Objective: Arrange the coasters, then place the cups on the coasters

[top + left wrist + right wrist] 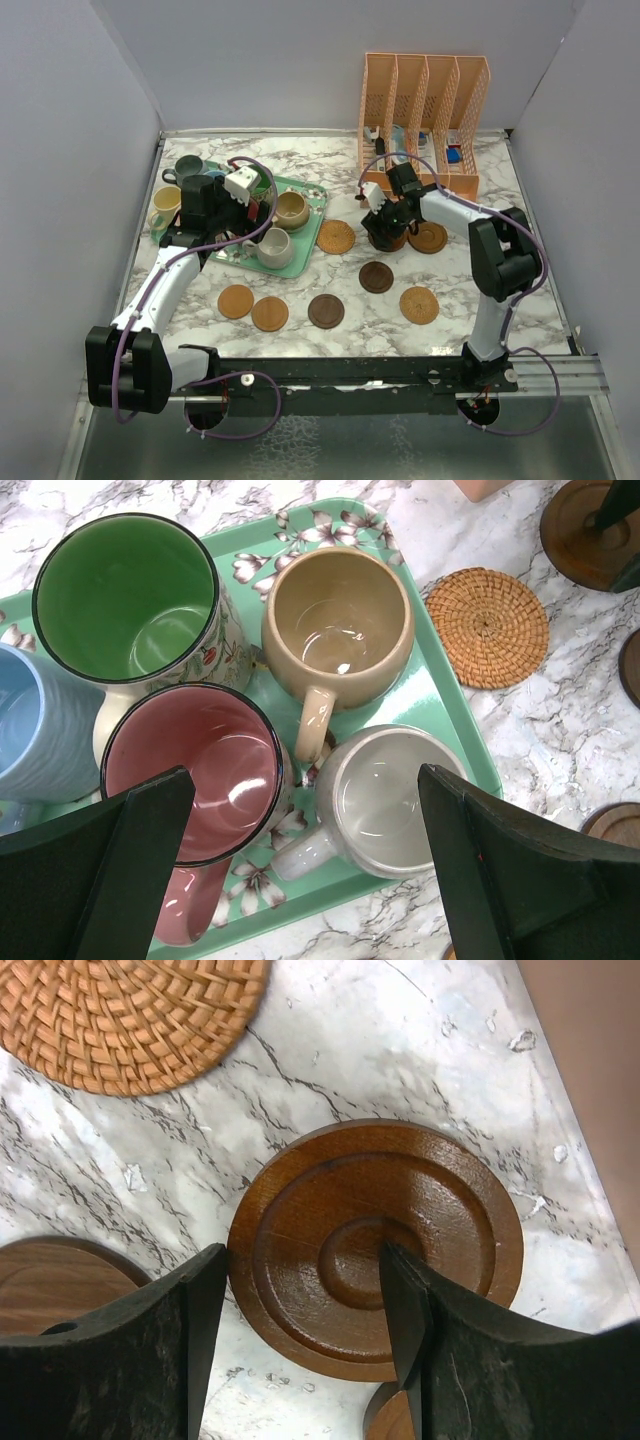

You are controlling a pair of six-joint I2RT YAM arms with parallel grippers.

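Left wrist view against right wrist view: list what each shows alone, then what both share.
Only left wrist: the flowered tray holding the green cup, tan cup, pink cup, grey cup and light blue cup, under the open left gripper. Only right wrist: a nearly full view of a ringed brown coaster. Both: the woven coaster, marble table, probably that brown coaster's edge, with the right gripper's fingers over it.

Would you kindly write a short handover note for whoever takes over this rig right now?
Left gripper: open, hovering over the pink cup and grey cup on the green tray.
Right gripper: open, low over the dark ringed coaster, not gripping it.
The woven coaster lies beside the tray. The other coasters are scattered on the marble table.
Done: no cup is on a coaster yet.
Left: arrange the coasters, then place every cup.
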